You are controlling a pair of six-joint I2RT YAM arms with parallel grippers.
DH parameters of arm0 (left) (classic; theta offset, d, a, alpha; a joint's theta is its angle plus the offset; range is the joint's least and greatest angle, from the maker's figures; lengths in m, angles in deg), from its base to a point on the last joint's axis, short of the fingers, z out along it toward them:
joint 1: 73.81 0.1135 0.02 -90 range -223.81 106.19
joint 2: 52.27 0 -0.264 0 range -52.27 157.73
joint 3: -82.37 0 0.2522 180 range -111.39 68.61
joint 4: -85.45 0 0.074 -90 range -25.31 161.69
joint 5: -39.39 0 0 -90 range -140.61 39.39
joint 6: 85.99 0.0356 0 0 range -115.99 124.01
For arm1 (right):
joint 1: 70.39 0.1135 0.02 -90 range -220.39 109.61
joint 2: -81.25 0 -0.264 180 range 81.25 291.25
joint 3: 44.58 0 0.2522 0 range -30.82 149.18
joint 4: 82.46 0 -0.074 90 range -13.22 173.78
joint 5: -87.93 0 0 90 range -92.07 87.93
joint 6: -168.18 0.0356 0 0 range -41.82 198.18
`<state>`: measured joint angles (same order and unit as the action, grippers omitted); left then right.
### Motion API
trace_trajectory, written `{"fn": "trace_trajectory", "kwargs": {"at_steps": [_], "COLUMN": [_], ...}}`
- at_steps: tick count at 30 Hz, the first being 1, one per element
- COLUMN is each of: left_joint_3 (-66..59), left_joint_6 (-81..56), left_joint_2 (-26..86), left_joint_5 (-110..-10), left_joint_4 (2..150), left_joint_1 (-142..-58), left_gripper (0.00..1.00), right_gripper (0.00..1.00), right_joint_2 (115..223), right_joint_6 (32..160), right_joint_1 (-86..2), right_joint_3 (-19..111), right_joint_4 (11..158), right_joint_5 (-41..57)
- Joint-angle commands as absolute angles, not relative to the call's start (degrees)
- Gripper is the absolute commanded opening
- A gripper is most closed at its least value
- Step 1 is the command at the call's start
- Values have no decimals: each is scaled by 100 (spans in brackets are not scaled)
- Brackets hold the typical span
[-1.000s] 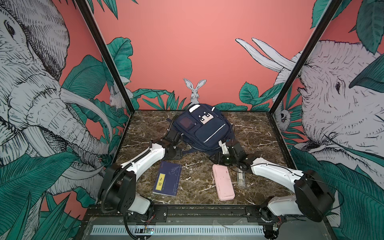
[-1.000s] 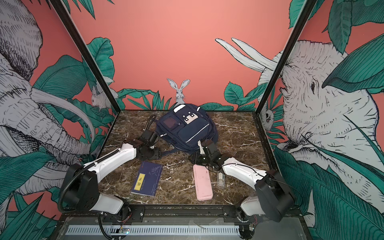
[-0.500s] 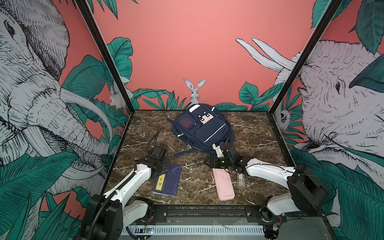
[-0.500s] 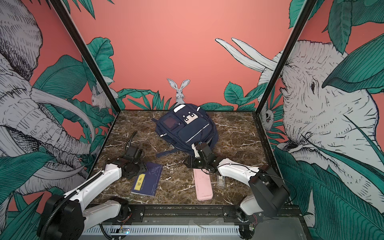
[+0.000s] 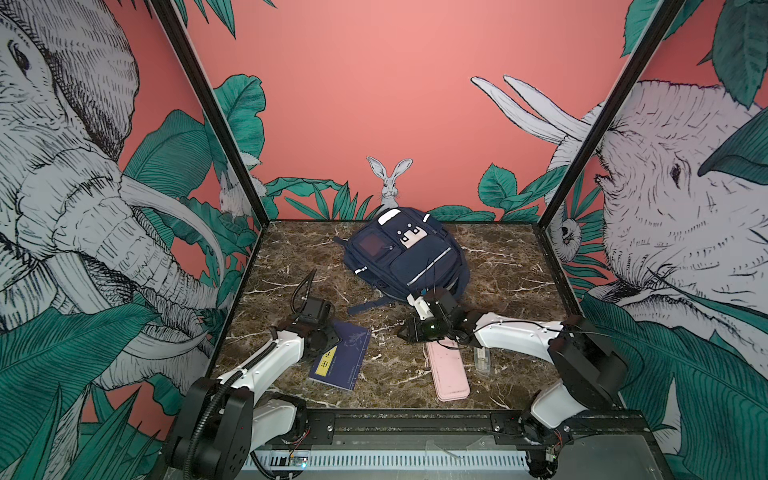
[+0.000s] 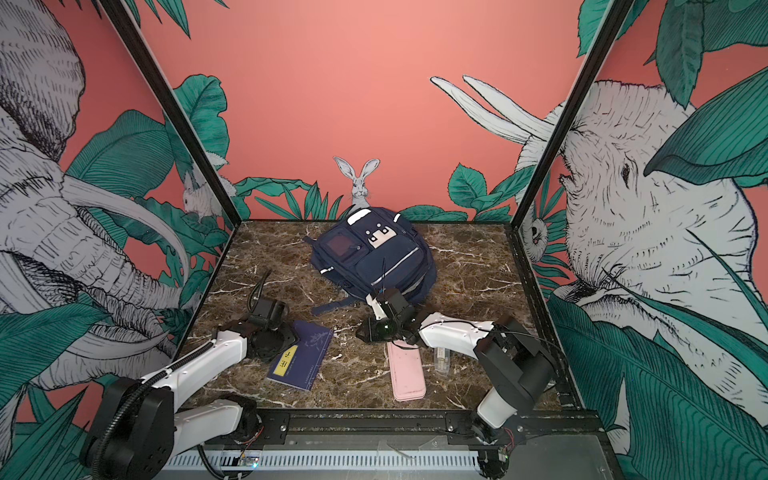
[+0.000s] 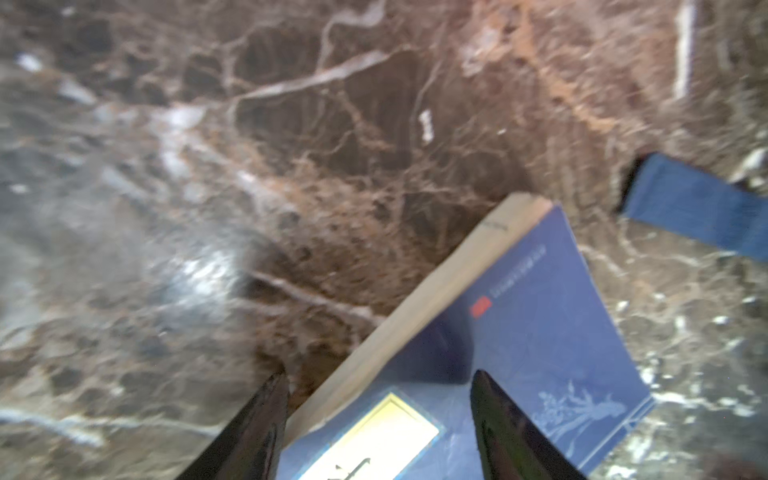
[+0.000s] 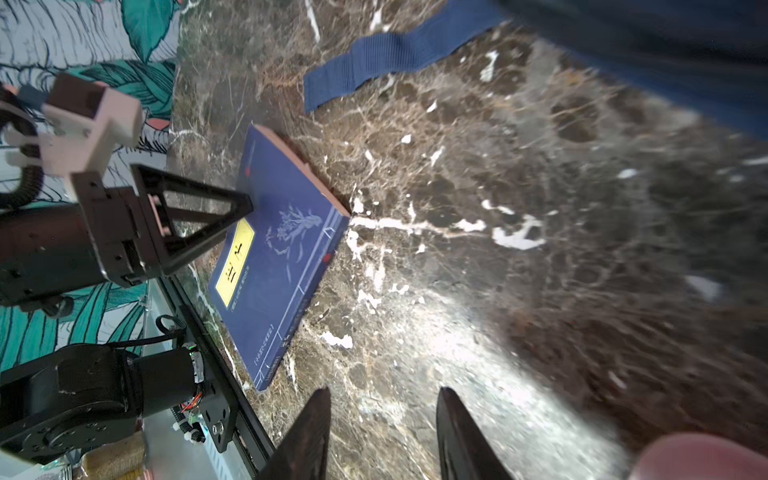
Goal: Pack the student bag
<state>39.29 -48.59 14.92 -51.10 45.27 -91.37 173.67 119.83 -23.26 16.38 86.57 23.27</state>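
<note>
On the brown marble bench, the large navy-blue fabric student bag lies at the rear middle. Toward the bench's front, the left gripper is open astride the edge of a flat navy yellow-labelled book; the right gripper, half open, holds nothing.

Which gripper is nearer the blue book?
Left. The left gripper is over the edge of the book, jaws open; the right gripper is over bare table, apart from it, near the pink case.

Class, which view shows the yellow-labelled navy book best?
Right wrist view: the navy book shows nearly whole, label clear. Both top views show it small, partly under the left arm; left wrist view crops it.
</note>
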Motion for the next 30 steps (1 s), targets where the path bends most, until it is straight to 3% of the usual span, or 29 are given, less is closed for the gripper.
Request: {"fn": "trace_trajectory", "kwargs": {"at_steps": [1, 10, 23, 30], "left_joint_3": [4161, 3853, 3940, 3974], "left_joint_6": [-5335, -5452, -4802, -4512], "left_joint_2": [1780, 2283, 1966, 1973], "left_joint_5": [-5643, -5713, -5206, -5439], "left_joint_4": [4967, 5241, 4722, 4761], "left_joint_1": [-9125, -9506, -9503, -9499], "left_gripper": [69, 69, 69, 68], "right_gripper": [40, 40, 40, 39], "right_joint_2": [17616, 18185, 18359, 18702], "right_joint_6": [11885, 11802, 11084, 11204], "right_joint_1": [-2208, -2073, -1632, -1590], "right_joint_3": [1802, 2295, 2536, 2639], "right_joint_4": [8745, 8552, 7681, 7819], "right_joint_5": [2505, 2847, 3352, 3286]}}
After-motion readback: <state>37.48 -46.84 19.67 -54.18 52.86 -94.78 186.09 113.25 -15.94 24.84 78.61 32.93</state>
